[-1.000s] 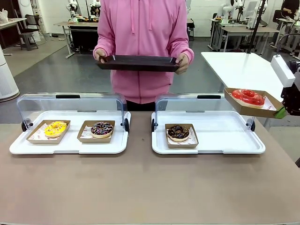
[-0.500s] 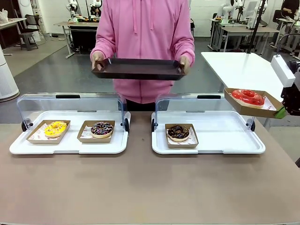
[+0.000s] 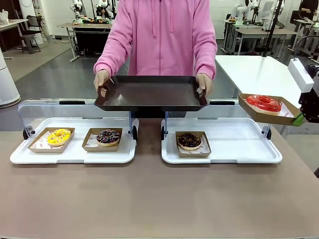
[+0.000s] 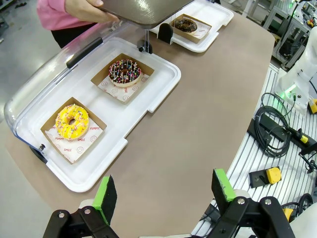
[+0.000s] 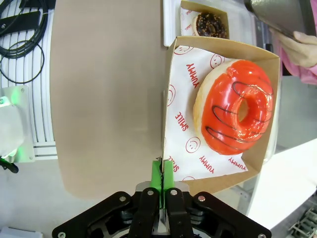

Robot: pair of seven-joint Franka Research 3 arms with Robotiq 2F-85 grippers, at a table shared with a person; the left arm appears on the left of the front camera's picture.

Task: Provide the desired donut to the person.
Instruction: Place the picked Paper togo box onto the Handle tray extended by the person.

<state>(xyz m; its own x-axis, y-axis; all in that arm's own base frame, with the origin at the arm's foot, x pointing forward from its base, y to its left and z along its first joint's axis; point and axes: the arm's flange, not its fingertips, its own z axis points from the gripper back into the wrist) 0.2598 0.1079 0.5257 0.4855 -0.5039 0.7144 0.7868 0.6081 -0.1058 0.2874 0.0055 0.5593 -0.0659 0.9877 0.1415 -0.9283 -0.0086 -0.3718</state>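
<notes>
The right gripper [image 5: 162, 171] is clenched on the thin side wall of a shallow cardboard box [image 5: 218, 49], with the card pinched flat between its green pads. In the box, on white paper with red print, lies the red donut [image 5: 235, 106], a round ring with glossy glaze and thin dark lines. In the front view the box hangs in the air at the far right, near the right end of the right tray [image 3: 239, 144].

The person [image 3: 164, 35] stands at the far side in a soft pink hoodie. Both hands hold a dark tray [image 3: 149, 94], rectangular with a raised rim, above the gap between the two white plastic trays and over their clear lids.

The left tray [image 3: 30, 158] carries a yellow donut [image 3: 59, 136] and a sprinkled donut [image 3: 108, 137], each in its own card box. The right tray carries a chocolate donut [image 3: 190, 140].

The left gripper [image 4: 163, 191] is released, its pads wide apart, over the left end of the table [image 3: 149, 199]. The near half of the table is smooth brown surface, open from edge to edge.
</notes>
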